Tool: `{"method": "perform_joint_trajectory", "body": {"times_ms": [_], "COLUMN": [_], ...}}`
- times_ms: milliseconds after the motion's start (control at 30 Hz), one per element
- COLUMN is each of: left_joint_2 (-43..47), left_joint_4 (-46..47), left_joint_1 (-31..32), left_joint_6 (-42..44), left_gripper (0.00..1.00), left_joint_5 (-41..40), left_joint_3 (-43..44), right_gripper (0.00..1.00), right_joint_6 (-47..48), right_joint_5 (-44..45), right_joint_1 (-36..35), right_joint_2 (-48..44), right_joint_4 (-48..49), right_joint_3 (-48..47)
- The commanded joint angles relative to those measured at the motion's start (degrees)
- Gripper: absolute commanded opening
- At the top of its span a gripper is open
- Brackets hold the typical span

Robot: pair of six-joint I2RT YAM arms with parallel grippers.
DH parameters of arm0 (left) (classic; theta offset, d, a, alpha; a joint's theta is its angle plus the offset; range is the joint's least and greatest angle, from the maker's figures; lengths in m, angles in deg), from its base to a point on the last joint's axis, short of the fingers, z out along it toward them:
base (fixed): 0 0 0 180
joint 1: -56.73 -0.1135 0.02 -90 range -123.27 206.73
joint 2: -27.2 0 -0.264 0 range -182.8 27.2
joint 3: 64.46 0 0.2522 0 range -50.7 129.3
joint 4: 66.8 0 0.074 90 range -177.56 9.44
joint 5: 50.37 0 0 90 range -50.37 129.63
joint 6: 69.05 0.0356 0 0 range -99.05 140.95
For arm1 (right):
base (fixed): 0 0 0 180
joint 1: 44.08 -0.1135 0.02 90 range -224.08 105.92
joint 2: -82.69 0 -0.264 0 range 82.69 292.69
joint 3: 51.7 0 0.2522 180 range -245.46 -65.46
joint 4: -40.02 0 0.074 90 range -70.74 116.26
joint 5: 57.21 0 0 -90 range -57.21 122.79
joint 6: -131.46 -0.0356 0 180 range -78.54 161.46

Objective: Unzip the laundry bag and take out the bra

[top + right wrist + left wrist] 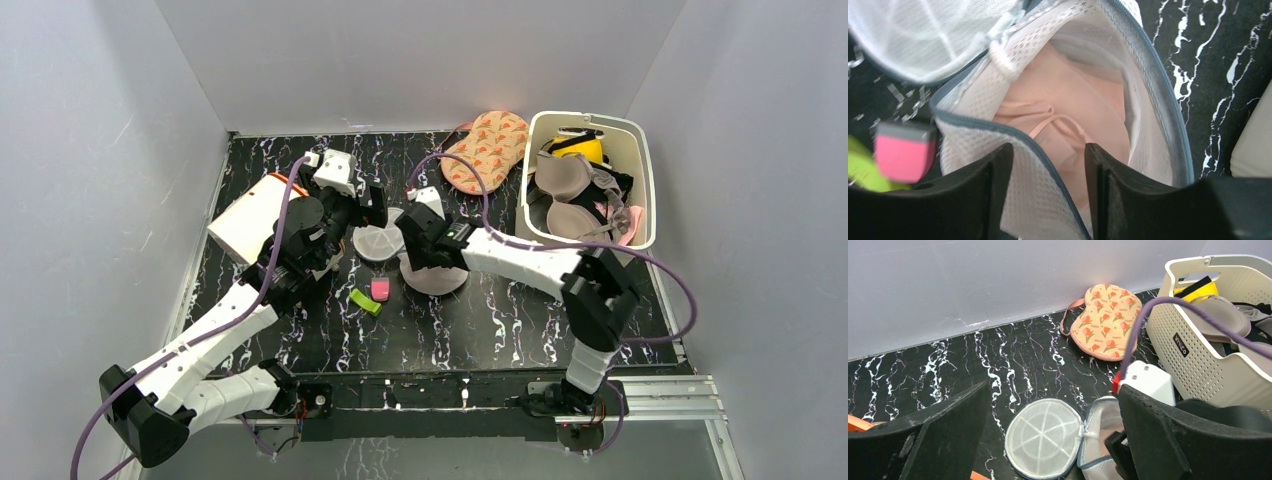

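Top external: the left end effector (372,203) is seen spread wide above the surface (500,320), with nothing held. The laundry bag (435,275) is found just ahead of it, unzipped, its round lid panel (378,243) laid flat alongside. The right end effector (418,250) is set at the bag's open mouth. A white basket (645,170) is noted well off to that end effector's right.

Left wrist: both fingers (948,440) are held far apart. The lid panel is seen between and ahead of them, with the bag's mouth just to its right.

Right wrist: the fingers (988,195) are partly spread astride the grey-zipped rim, one outside the mesh and one inside. The pink bra (1068,125) is seen inside the bag, just ahead. No fabric is pinched. A pink block (903,150) is noted to the left, outside the bag.
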Motion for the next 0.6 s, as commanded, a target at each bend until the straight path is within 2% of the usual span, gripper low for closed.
{"method": "perform_joint_trajectory", "body": {"times_ms": [0, 67, 167, 233, 467, 567], "left_joint_2": [1.06, 0.78, 0.6, 0.57, -1.22, -1.14], "left_joint_4": [1.73, 1.56, 1.26, 1.8, 1.33, 1.37], "left_joint_1": [-0.72, -0.76, -0.76, -0.76, -0.76, -0.81], "left_joint_6": [-0.53, -0.34, -0.21, -0.2, 0.05, -0.09], "left_gripper": [0.98, 0.98, 0.98, 0.98, 0.99, 0.98], "left_joint_5": [0.31, -0.17, -0.38, -0.6, -0.81, -0.47], "left_joint_3": [0.65, 0.69, 0.88, 0.35, 0.8, 0.72], "right_gripper": [0.62, 0.64, 0.68, 0.73, 0.77, 0.82], "right_joint_6": [4.43, 6.59, 9.04, 9.7, 13.05, 13.31], "right_joint_5": [-12.41, -18.23, -21.11, -20.68, -20.01, -16.61], "right_joint_1": [0.02, 0.13, 0.68, 2.05, 11.06, 12.44], "right_joint_2": [-9.97, -12.64, -15.47, -17.28, -20.6, -20.73], "right_joint_4": [0.88, 1.78, 0.72, -0.16, -8.67, -10.12], "right_joint_3": [3.18, 6.02, 8.07, 9.0, 7.34, 5.71]}}
